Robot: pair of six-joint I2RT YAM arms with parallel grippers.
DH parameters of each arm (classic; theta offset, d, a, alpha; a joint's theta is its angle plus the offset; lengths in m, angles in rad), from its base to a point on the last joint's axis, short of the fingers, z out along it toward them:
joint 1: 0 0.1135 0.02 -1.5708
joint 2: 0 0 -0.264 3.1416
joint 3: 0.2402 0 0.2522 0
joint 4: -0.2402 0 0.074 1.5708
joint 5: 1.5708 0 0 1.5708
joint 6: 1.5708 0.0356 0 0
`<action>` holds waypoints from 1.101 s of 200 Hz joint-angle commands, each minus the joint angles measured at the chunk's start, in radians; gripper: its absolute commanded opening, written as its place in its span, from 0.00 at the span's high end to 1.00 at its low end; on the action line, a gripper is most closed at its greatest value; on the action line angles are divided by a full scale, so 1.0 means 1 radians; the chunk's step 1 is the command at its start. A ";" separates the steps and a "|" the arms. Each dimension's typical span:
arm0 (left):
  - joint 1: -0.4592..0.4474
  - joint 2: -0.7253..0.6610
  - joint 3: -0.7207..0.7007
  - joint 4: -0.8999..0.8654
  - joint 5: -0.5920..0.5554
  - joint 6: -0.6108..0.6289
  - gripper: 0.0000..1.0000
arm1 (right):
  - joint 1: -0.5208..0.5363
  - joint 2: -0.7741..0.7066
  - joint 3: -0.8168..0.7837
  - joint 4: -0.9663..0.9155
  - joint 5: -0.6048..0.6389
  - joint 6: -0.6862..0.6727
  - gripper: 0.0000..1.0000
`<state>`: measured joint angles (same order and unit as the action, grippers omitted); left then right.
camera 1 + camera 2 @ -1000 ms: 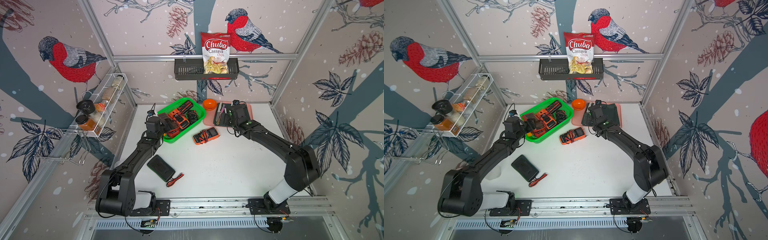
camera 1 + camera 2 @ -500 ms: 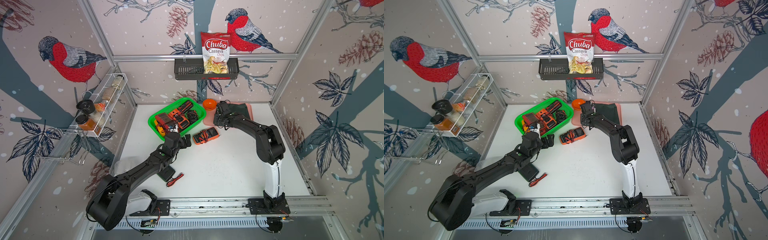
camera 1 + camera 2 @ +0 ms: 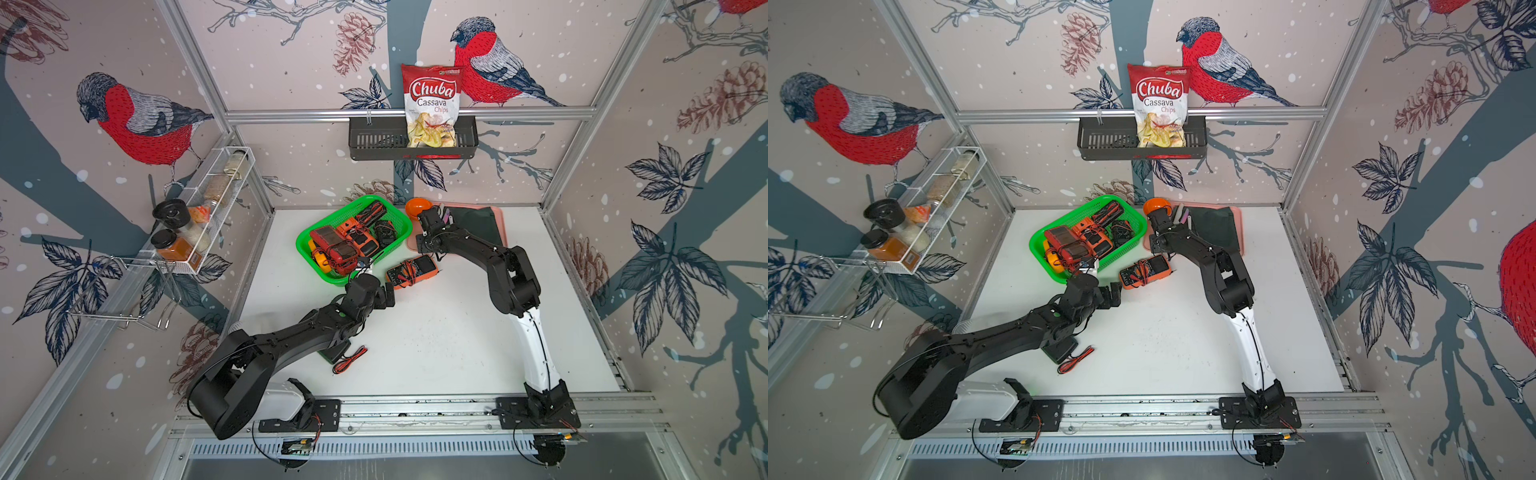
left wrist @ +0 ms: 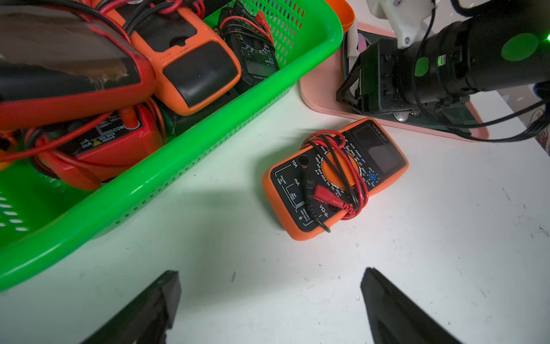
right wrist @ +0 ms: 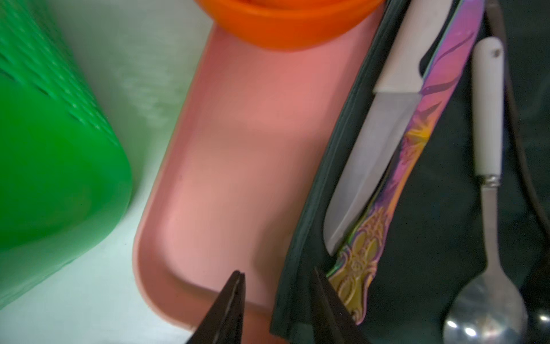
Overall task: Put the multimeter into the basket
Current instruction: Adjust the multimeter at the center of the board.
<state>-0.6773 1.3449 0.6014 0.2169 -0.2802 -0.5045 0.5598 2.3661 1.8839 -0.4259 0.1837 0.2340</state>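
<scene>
Left gripper (image 4: 270, 272) wide apart, empty, near orange multimeter (image 4: 334, 178) on table (image 4: 431, 268) beside green basket (image 4: 184, 160). Right gripper (image 5: 276, 272) part open over pink tray (image 5: 238, 149) edge.

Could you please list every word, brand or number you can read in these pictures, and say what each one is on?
"Chuba Cassava Chips": chip bag.
"VICTOR": orange multimeter on the table, beside its screen.
"AUTO POWER OFF": same meter, by the dial.
"10A", "mA": same meter, at its sockets.
"COM": red multimeter in the basket.
Too small or blurred: the dial markings, the small dark meter's label.
</scene>
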 commanded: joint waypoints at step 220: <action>0.090 -0.352 -0.078 -0.213 -0.431 -0.164 0.02 | 0.232 -0.418 -0.394 -0.057 -0.073 0.129 0.09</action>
<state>-0.6350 1.0679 0.5549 0.0353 -0.6861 -0.6472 0.7837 1.9495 1.4963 -0.5053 0.2115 0.3874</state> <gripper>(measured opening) 0.977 0.894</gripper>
